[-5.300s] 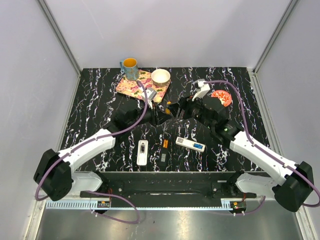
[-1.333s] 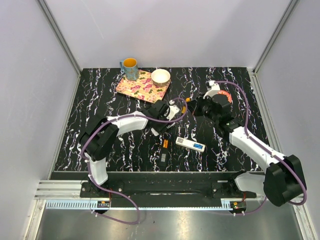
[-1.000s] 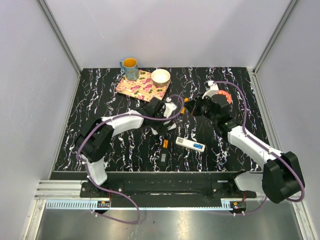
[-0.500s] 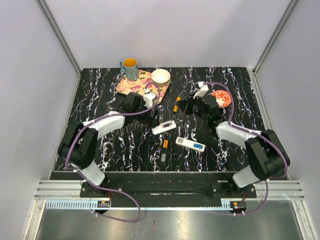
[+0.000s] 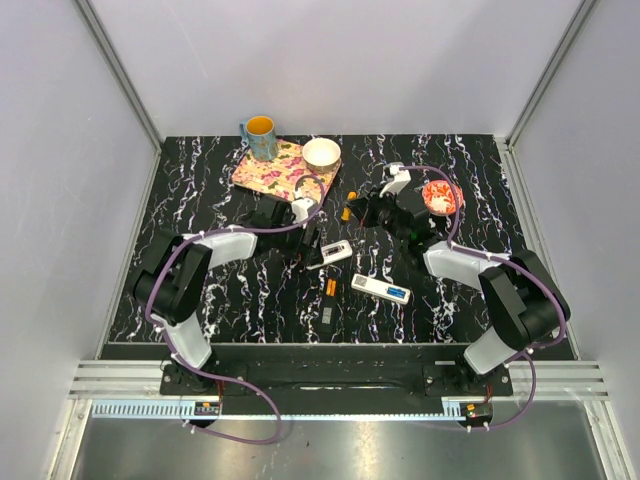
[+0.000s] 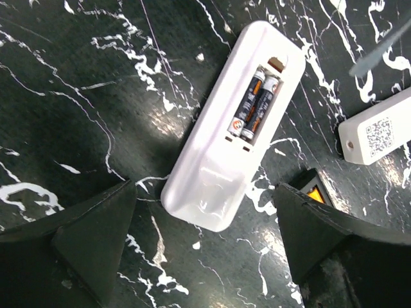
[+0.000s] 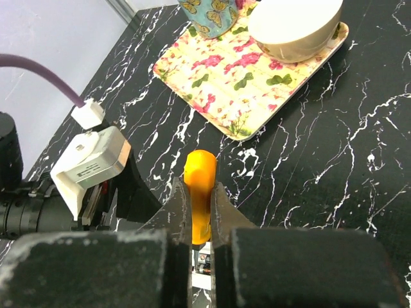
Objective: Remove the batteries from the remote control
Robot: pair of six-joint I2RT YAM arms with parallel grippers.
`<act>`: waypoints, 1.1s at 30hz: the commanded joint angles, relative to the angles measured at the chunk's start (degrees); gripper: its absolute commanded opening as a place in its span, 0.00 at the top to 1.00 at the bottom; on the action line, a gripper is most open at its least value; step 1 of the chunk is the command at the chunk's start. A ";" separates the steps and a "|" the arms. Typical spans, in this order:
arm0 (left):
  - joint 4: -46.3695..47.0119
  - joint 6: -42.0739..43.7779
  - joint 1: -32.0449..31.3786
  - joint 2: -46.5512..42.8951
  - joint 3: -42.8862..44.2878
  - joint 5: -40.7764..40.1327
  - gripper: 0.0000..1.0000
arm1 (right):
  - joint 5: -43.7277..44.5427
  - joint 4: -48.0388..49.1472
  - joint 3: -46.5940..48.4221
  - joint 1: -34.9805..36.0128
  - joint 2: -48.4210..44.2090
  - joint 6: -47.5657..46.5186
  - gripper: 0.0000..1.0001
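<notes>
Right hand (image 7: 200, 218) closed on an orange-handled screwdriver (image 7: 199, 183); its lower end is hidden between the fingers, long axis upright in the wrist view. It is held above the table (image 5: 200, 200), near the floral tray (image 7: 250, 77).

Left hand (image 6: 205, 250) open, fingers either side of the white remote (image 6: 225, 128) without touching. The remote lies back-up on the table with its compartment uncovered and its long axis diagonal. Two batteries (image 6: 253, 102) sit side by side along that axis; their label print is too small to read.

A second white remote (image 6: 379, 131), cut off at the frame edge, carries a QR-code sticker.
</notes>
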 commanded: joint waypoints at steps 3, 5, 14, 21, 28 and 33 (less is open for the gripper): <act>3.86 -3.93 -2.69 -2.22 -3.61 -0.19 0.07 | 3.15 1.56 0.60 0.23 -1.16 -1.09 1.00; 3.77 -5.16 -3.31 -2.05 -4.05 -2.22 0.08 | 3.24 1.03 0.34 0.23 -1.51 -1.18 1.00; 10.08 -16.32 -7.44 -3.02 -6.60 -0.04 0.12 | 6.48 -2.22 -1.50 0.14 -5.19 -2.15 1.00; 19.14 -26.16 -9.38 0.49 -4.85 5.32 0.14 | 10.45 -6.61 -2.48 -0.38 -8.97 -4.08 1.00; 24.07 -32.23 -11.84 5.86 -1.16 6.21 0.15 | 11.85 -9.78 -3.00 -2.14 -12.14 -4.43 1.00; 28.82 -35.22 -12.63 11.03 2.09 6.39 0.15 | 12.82 -11.62 -3.53 -3.55 -13.90 -4.61 1.00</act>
